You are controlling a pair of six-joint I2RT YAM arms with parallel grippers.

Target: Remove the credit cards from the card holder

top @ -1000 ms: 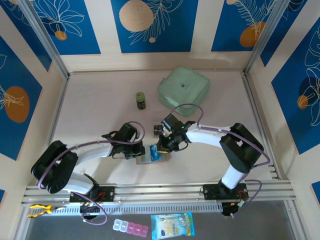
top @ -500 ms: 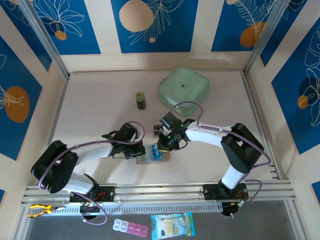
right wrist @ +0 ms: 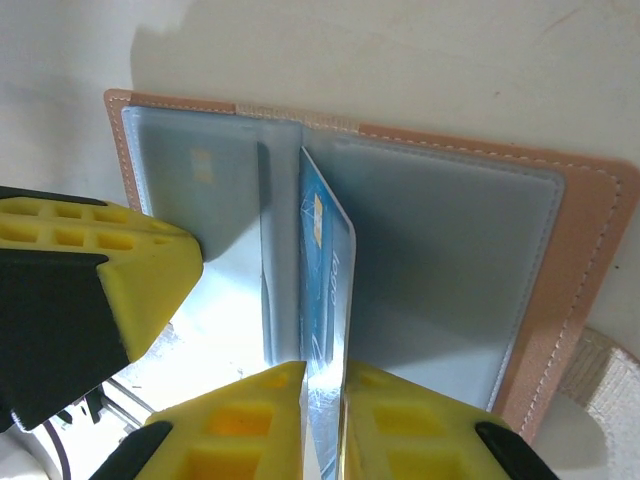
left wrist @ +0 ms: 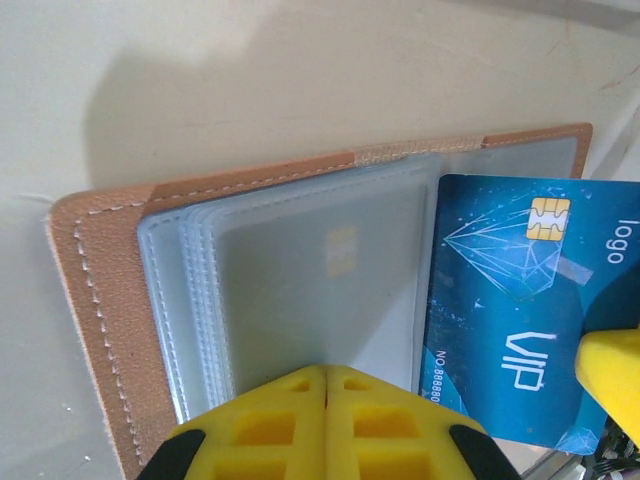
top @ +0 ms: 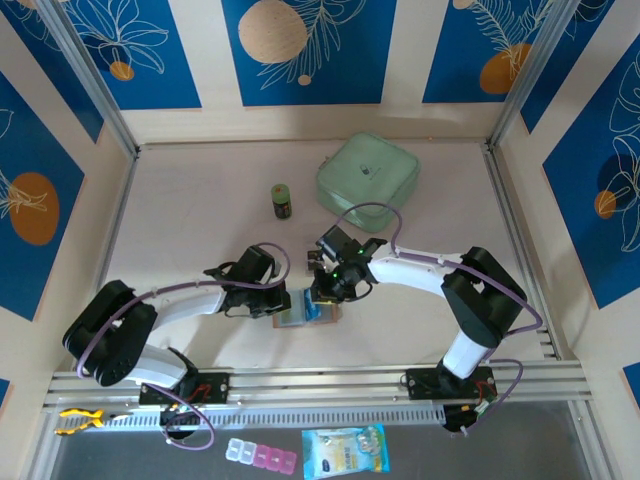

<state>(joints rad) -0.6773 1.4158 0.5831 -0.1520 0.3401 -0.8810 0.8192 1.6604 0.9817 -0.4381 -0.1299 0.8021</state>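
Observation:
The card holder (left wrist: 100, 300) lies open on the table, pinkish-tan leather with grey see-through pockets (left wrist: 300, 270). My left gripper (left wrist: 327, 372) is shut, its tips pressing down on the left stack of pockets. A blue credit card (left wrist: 510, 300) marked VIP sticks out at the holder's fold. In the right wrist view that credit card (right wrist: 320, 260) stands on edge between the two halves of the card holder (right wrist: 590, 250), and my right gripper (right wrist: 322, 370) is part open around its near end. From above, both grippers (top: 285, 300) (top: 322, 295) meet over the card holder (top: 305, 318).
A mint-green zip case (top: 367, 180) lies at the back, a small dark green jar (top: 284, 201) to its left. Off the table's near edge sit a pill box (top: 262, 455) and a blue sachet (top: 345, 450). The left gripper's finger (right wrist: 130, 270) stands close beside the card.
The right gripper has risen slightly with the card between its fingers. The left gripper has stayed pressed on the pockets.

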